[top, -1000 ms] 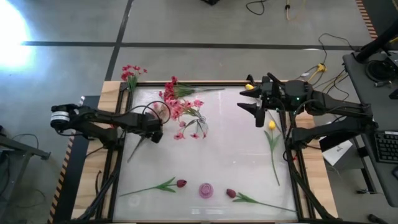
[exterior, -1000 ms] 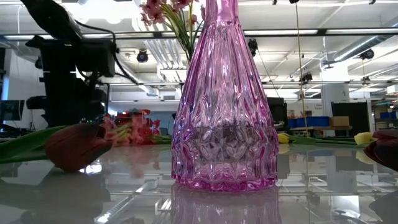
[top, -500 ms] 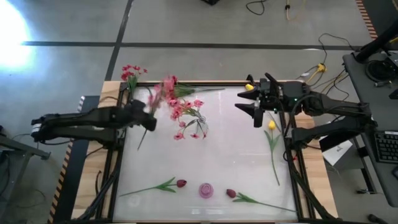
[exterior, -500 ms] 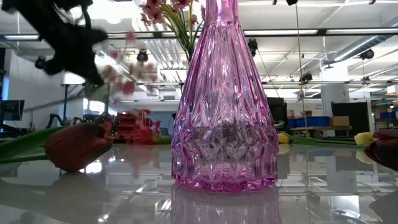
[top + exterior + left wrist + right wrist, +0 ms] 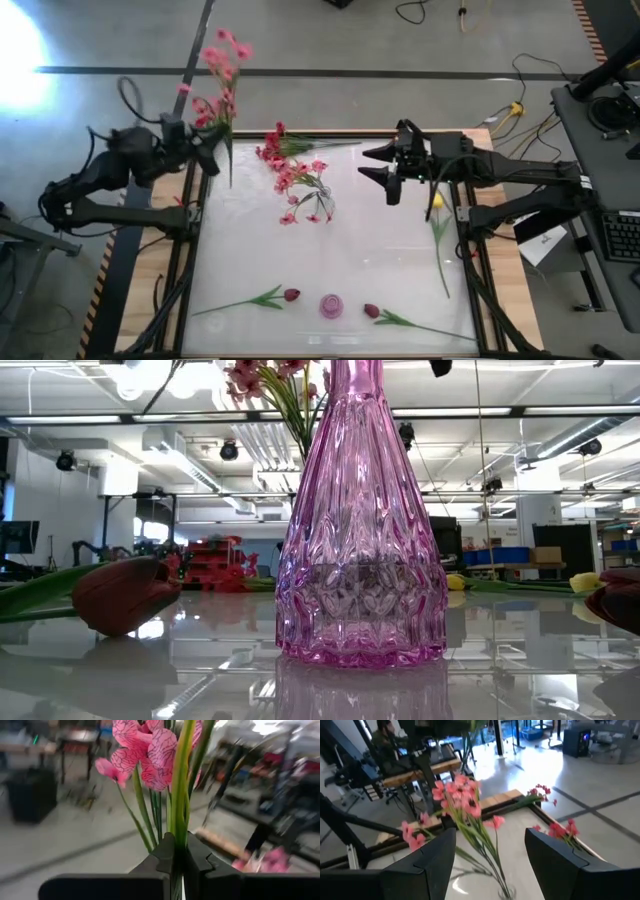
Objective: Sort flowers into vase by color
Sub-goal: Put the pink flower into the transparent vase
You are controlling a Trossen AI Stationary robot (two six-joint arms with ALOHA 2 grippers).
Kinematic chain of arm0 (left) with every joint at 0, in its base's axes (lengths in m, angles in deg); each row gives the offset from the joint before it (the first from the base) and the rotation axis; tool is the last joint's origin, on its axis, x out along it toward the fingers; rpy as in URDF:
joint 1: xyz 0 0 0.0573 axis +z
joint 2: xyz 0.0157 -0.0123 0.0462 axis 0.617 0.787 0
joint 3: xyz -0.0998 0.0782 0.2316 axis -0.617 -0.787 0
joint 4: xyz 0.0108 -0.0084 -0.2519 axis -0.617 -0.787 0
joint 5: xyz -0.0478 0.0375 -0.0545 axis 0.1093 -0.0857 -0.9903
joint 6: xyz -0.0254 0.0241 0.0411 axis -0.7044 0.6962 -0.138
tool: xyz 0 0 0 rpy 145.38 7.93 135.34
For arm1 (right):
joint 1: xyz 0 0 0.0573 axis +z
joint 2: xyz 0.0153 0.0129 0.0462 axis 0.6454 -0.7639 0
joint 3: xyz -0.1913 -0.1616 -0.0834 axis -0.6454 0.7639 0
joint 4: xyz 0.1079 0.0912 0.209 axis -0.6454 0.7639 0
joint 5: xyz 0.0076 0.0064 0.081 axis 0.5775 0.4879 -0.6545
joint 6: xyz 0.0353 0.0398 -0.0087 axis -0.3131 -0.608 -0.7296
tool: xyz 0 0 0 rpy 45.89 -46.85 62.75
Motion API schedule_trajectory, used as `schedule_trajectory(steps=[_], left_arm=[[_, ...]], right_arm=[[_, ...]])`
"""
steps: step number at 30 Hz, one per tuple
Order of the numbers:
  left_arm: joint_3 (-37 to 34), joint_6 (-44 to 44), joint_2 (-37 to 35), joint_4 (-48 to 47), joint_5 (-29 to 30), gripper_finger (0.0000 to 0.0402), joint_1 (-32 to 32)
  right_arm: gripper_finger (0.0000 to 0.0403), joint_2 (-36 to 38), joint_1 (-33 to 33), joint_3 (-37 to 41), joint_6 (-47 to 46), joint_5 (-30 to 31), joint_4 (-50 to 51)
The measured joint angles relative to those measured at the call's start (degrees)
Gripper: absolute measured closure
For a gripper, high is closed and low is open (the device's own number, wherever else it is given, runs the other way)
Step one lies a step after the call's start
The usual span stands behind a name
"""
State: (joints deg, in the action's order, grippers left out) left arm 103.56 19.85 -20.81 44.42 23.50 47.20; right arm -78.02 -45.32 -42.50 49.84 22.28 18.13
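Observation:
My left gripper is raised over the table's far left corner and is shut on a pink blossom spray, which also shows in the left wrist view. My right gripper is open and empty above the far right part of the table, facing a standing bunch of pink sprays that also shows in its wrist view. Red sprays lie at the far edge. A pink glass vase stands near the front edge and also shows in the low view. My left gripper pinches the spray's green stem between its two fingers, below the blossoms. The fingers come from the table's left and lie across the stem. The spray is lifted clear, blossoms toward the far side, and its bare lower end hangs past the fingers.
Yellow tulips lie along the right side, one at the far right corner. Two dark red buds lie on either side of the pink vase. A red spray lies at the far left corner.
My left gripper has risen from the table's left middle and swung toward the far left corner, carrying the pink spray. The spray has been lifted clear of the table and turned with its blossoms toward the far side. My right gripper has moved a little toward the table's left.

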Motion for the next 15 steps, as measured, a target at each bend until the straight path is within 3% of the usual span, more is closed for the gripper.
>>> schedule_trajectory(steps=[6,15], left_arm=[[3.48,7.1,4.83,13.94,-7.93,0.0402,0.0],[9.25,7.36,17.23,31.38,-23.86,0.0402,-0.04]], right_arm=[[0.0172,-1.52,0.01,0.0,-0.07,0.0,-7.49],[0.0172,-6.92,2.02,0.02,-0.46,-0.66,-24.52]])
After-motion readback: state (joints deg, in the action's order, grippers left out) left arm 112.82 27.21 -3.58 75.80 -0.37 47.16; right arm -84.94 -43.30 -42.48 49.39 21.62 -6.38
